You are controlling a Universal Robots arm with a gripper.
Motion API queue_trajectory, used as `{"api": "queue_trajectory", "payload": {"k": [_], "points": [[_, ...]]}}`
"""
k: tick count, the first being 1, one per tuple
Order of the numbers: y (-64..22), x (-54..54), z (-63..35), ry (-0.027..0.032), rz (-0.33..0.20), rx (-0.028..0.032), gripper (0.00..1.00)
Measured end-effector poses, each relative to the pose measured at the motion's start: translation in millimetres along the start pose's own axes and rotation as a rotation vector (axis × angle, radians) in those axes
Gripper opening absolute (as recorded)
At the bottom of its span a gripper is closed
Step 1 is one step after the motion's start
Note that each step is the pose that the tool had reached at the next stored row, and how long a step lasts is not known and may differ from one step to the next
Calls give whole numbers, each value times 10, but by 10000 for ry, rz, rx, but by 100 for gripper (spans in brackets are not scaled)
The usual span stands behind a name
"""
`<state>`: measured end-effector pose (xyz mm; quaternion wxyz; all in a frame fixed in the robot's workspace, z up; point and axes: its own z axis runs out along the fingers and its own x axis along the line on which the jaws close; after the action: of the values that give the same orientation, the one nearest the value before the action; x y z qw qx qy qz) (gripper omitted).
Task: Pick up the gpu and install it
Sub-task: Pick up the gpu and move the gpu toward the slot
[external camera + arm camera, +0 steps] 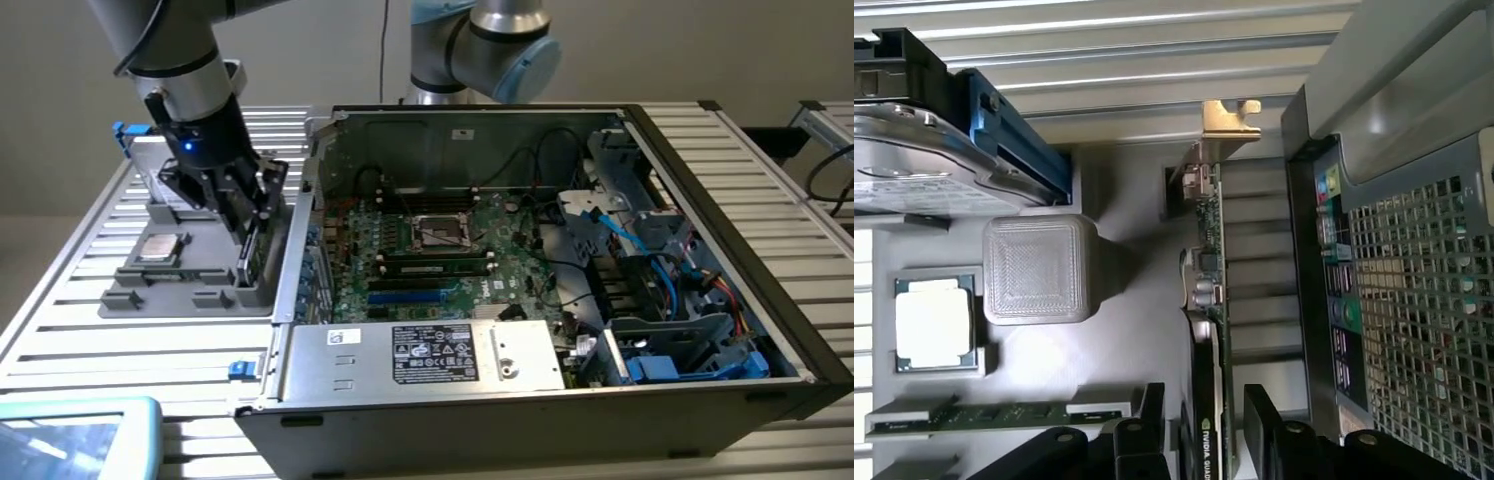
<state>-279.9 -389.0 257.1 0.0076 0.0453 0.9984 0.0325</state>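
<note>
The gripper (251, 232) hangs over the grey parts tray (160, 300), with its two fingers (1264, 425) lowered on either side of the gpu (1206, 300). The jaws stand apart around the card, and a thin dark gap shows on each side, so nothing is clamped. The single gpu stands on its edge in a tray slot directly between the fingertips. Its silver bracket (1230, 115) is at the end farthest from the gripper.

The wrist view shows the card edge-on, with green board and small components along it. To one side of the gripper, well apart from it, the tray holds one square processor chip (934, 325), one memory stick (984, 415) standing on its edge and one grey textured block (1039, 270). Beyond them is one drive (924, 170) in a blue carrier. On the gripper's other side, just beside the card, is the rear port panel (1334, 300) of the computer case.

The exterior view gives what the wrist camera cannot see. It shows the open computer case (747, 250) on the slatted table (80, 330), and inside it one motherboard (400, 255) with one memory stick seated (434, 266). There is also one power supply (427, 355) and blue cables (654, 270) on the far side from the gripper.
</note>
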Motion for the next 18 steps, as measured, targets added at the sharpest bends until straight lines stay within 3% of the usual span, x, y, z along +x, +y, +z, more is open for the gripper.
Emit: {"api": "queue_trajectory", "payload": {"k": [2, 5, 9, 14, 18], "points": [[-13, 0, 17, -15, 1, -60, 45], [-31, 0, 42, -36, 1, -199, 45], [-48, 0, 54, -29, 1, -277, 45], [-86, -3, 94, -23, 2, -468, 45], [-104, -4, 133, -13, 5, -659, 45]]}}
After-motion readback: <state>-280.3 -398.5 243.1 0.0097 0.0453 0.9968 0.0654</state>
